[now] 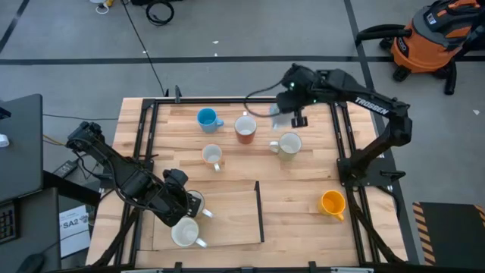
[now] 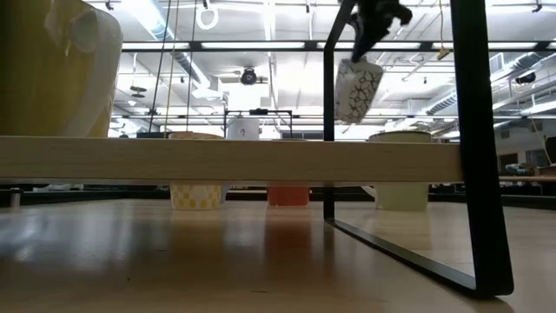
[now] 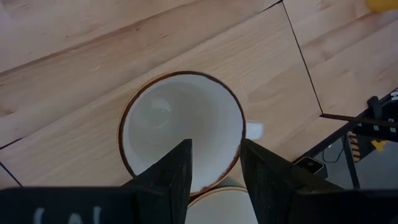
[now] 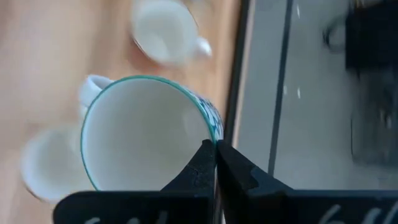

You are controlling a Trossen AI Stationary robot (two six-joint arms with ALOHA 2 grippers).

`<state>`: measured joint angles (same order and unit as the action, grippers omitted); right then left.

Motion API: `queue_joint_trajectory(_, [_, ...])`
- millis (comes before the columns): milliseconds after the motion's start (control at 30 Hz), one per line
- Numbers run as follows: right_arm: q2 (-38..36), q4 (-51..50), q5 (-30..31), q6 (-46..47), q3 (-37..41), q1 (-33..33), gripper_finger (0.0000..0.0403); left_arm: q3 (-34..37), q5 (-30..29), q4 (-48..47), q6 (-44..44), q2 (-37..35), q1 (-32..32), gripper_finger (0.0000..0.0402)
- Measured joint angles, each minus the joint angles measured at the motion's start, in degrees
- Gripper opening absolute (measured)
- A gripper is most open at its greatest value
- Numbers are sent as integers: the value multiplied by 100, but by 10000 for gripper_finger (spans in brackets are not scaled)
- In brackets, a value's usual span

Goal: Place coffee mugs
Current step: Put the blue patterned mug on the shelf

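My left gripper (image 1: 187,205) is over the wooden board (image 1: 231,220) at the near left, part open above a white mug with a brown rim (image 3: 180,124). A second white mug (image 1: 186,233) sits on the board just nearer. At the far side my right gripper (image 1: 292,108) is shut on a patterned white mug with a teal rim (image 4: 143,137), which hangs high above the table (image 2: 356,87). Standing upright on the tabletop are a blue mug (image 1: 206,118), a reddish-brown mug (image 1: 245,129), a small white mug (image 1: 212,155), a pale mug (image 1: 289,144) and an orange-yellow mug (image 1: 332,202). My left gripper hovers above the brown-rimmed mug's rim (image 3: 231,163), close to the handle (image 3: 254,129). Both fingers are clear of the mug. They come steeply from above. The mug's base rests on the board. My right gripper pinches the patterned mug's wall at the rim (image 4: 211,134), one finger inside and one outside, on the side away from the handle (image 4: 93,84). The fingers slant down from above. The mug hangs tilted below them, lifted clear of the table.
A black upright divider (image 1: 258,205) bounds the board's right side, and black frame rails (image 1: 341,129) run along the table's edges. In the low view a large mug (image 2: 52,69) sits on the board's edge close to the camera. Bare wood lies between the divider and the orange-yellow mug.
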<state>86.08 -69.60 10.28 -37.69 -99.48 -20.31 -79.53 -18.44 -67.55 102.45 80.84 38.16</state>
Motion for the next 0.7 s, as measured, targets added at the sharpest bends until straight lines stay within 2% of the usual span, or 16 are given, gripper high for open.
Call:
queue_joint_trajectory(300, [0, 475, -854, 0, 0, 754, 8, 0, -33, 2, -12, -1, 1, 142])
queue_joint_trajectory(700, [0, 578, -878, 189, 440, 983, 6, 0, -129, 19, -161, 7, 1, 142])
